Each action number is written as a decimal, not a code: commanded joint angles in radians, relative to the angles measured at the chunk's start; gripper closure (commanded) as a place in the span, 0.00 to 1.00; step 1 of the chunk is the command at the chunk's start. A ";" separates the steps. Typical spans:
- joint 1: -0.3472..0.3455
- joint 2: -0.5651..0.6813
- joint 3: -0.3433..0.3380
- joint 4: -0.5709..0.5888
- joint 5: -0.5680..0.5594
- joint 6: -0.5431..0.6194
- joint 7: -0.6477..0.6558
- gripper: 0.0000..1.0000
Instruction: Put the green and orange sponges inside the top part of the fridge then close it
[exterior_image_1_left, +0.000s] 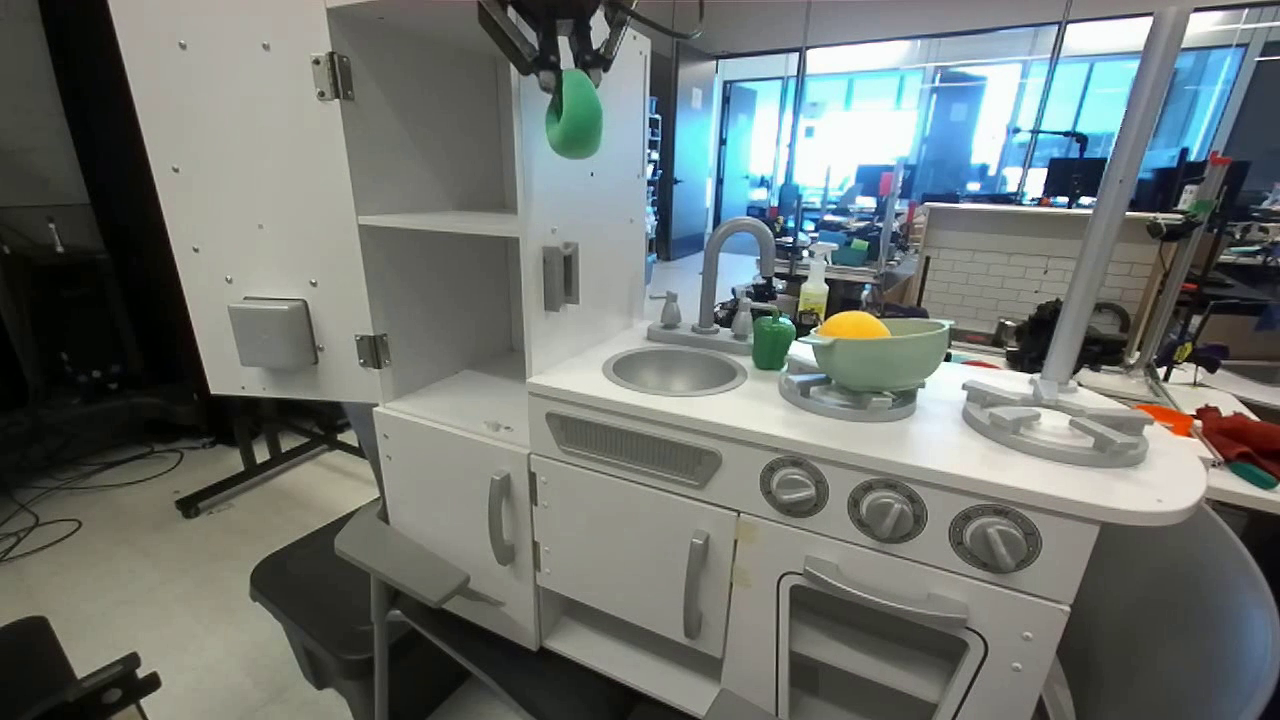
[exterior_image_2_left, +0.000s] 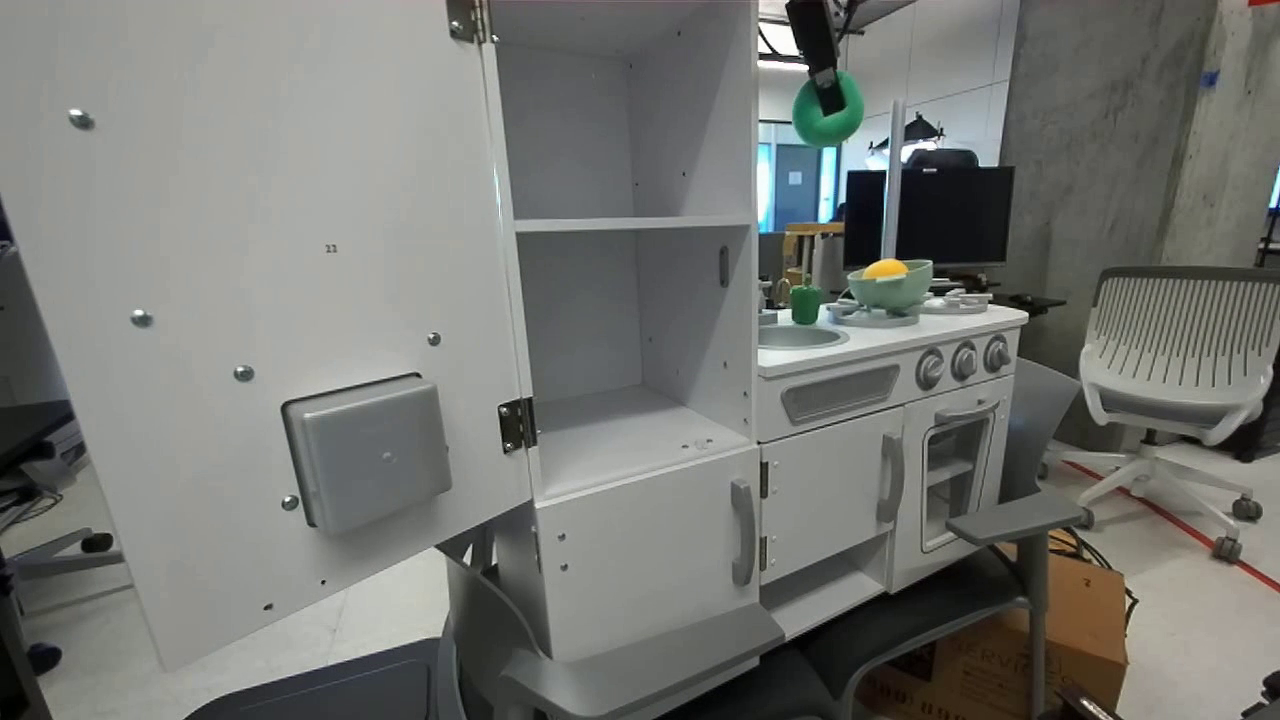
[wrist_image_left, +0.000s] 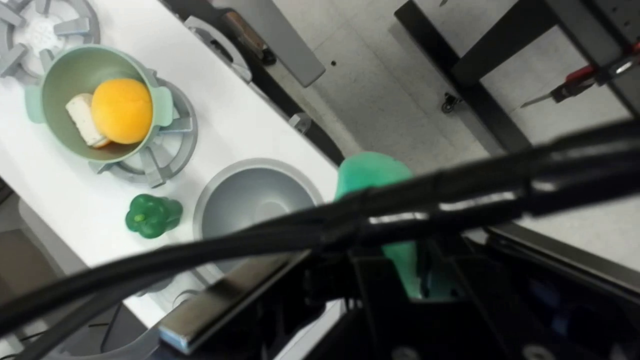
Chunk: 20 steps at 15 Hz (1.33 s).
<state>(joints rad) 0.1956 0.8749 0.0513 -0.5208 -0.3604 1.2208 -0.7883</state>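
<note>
My gripper (exterior_image_1_left: 572, 80) is shut on the green sponge (exterior_image_1_left: 575, 125), which it squeezes into a fold high beside the fridge's outer side wall. In an exterior view a black finger (exterior_image_2_left: 828, 95) lies across the green sponge (exterior_image_2_left: 848, 115). The wrist view has a cable in front of the fingertips, with the green sponge (wrist_image_left: 372, 170) showing past it. A rounded yellow-orange thing, fitting the orange sponge (wrist_image_left: 121, 111), rests in the light-green bowl. The top part of the fridge (exterior_image_2_left: 565, 130) stands open, its door (exterior_image_2_left: 250, 250) swung wide; a white shelf (exterior_image_1_left: 440, 222) divides it.
The light-green bowl (exterior_image_1_left: 885, 355) sits on a burner and also holds a white piece (wrist_image_left: 85, 120). A green pepper (exterior_image_1_left: 773, 342), a sink (exterior_image_1_left: 675, 371) and a tall faucet (exterior_image_1_left: 712, 270) share the counter. A grey chair (exterior_image_2_left: 640, 660) stands before the fridge.
</note>
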 joint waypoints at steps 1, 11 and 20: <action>0.030 -0.087 0.000 -0.094 -0.025 -0.170 -0.073 0.96; 0.134 -0.354 0.023 -0.471 -0.038 -0.260 -0.087 0.96; 0.154 -0.662 0.094 -0.914 0.131 0.154 0.260 0.96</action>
<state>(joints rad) 0.3533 0.3514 0.1269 -1.2388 -0.2831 1.2087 -0.6387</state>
